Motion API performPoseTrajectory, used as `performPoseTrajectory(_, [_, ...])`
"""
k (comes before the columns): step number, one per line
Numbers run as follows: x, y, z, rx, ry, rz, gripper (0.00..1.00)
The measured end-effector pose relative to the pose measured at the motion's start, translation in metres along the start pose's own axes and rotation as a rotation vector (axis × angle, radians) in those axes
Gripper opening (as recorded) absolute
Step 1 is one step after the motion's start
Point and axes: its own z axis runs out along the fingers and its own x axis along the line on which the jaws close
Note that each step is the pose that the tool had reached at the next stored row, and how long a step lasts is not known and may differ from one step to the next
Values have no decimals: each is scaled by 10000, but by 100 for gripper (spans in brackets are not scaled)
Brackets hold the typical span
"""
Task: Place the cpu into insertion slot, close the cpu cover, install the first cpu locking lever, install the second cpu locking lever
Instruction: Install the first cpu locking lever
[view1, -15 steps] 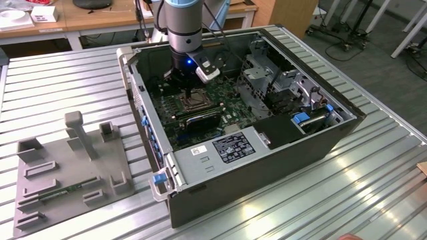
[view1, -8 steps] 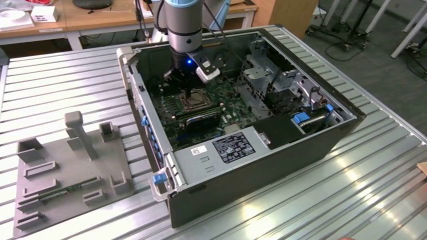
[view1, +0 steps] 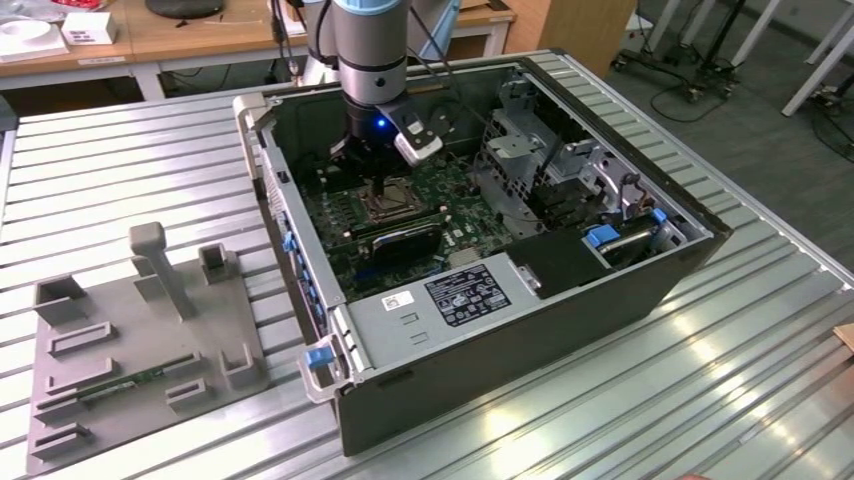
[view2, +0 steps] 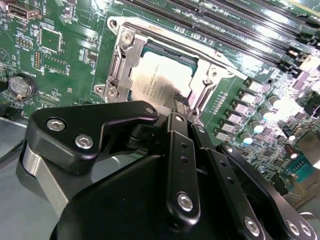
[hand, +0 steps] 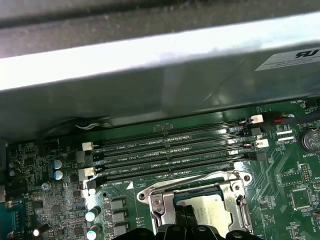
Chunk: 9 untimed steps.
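The pale silver cpu (view2: 159, 80) lies flat in the insertion slot (view1: 388, 208) on the green motherboard inside the open computer case. The silvery cpu cover (view2: 121, 64) lies down over the chip's edges, and the chip shows through its cut-out middle. In the first wrist view the cpu (hand: 214, 210) and the cover (hand: 165, 196) sit just past my fingers. My gripper (view2: 178, 102) points straight down at the near edge of the socket, fingers shut together with nothing between them. It also shows from the front (hand: 184, 216) and from above (view1: 388, 190).
Long black memory slots (hand: 170, 150) run beside the socket, with the case's grey wall (hand: 150, 75) behind them. A drive cage (view1: 534, 150) and a power supply (view1: 454, 295) crowd the case. A grey fixture plate (view1: 134, 340) lies on the table at the exterior view's left.
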Motion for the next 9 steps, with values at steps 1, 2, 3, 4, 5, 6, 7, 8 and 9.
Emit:
performPoseTrajectory(1, [-1,0,0,1,0,1,10])
performPoseTrajectory(2, [-2,0,0,1,0,0,10])
performPoseTrajectory(3, [-2,0,0,0,0,-1,10])
performPoseTrajectory(4, [-3,1,0,1,0,0,10])
performPoseTrajectory(5, [-3,1,0,5,-1,-1,10])
performPoseTrajectory(6, [-4,1,1,15,-3,-3,10])
performPoseTrajectory(7, [-4,1,0,25,-4,-5,10])
performPoseTrajectory(8, [-3,1,0,42,-7,-5,10])
performPoseTrajectory(9, [-3,1,-1,96,-14,-9,10])
